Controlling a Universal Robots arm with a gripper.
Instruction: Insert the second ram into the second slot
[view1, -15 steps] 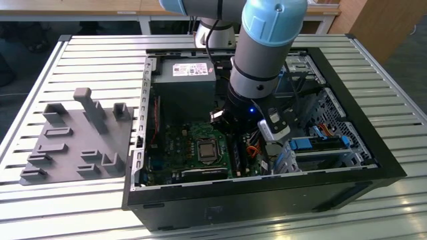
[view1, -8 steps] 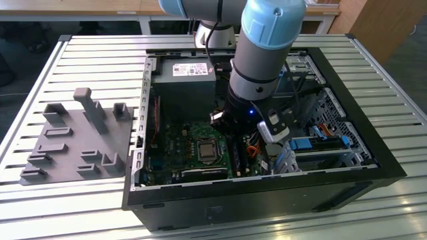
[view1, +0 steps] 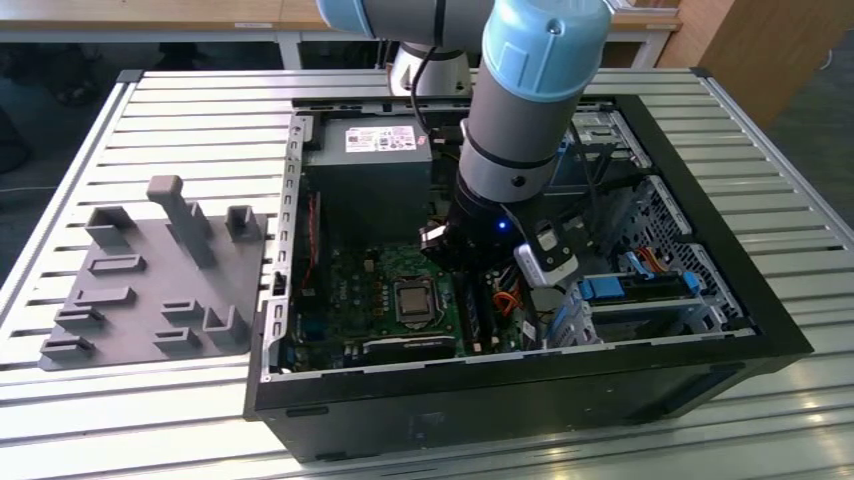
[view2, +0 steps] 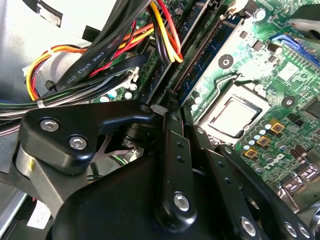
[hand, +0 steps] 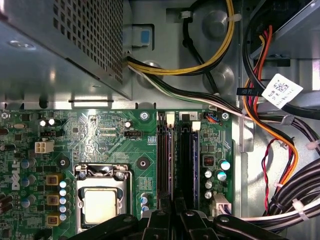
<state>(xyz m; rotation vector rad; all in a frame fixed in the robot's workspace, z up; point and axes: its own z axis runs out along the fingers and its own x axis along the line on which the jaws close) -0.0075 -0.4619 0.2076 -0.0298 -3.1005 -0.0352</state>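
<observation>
A slatted metal table (view1: 160, 100) carries one open black computer case (view1: 747, 330) and one grey fixture tray (view1: 147, 290). The one arm reaches down into the case, its gripper (hand: 172, 215) over the memory slots (hand: 177, 160) beside the processor (hand: 100, 205). Two slots (view2: 200, 50) lie parallel. The second ram (hand: 192, 160) sits dark in one. Finger spread: cannot tell.

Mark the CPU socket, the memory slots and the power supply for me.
CPU socket (hand: 102, 204), first wrist view: on the silver square in its middle.
Memory slots (hand: 178, 160), first wrist view: on the dark parallel strips beside the socket.
Power supply (view1: 371, 170), exterior view: on its grey top face below the label.
</observation>
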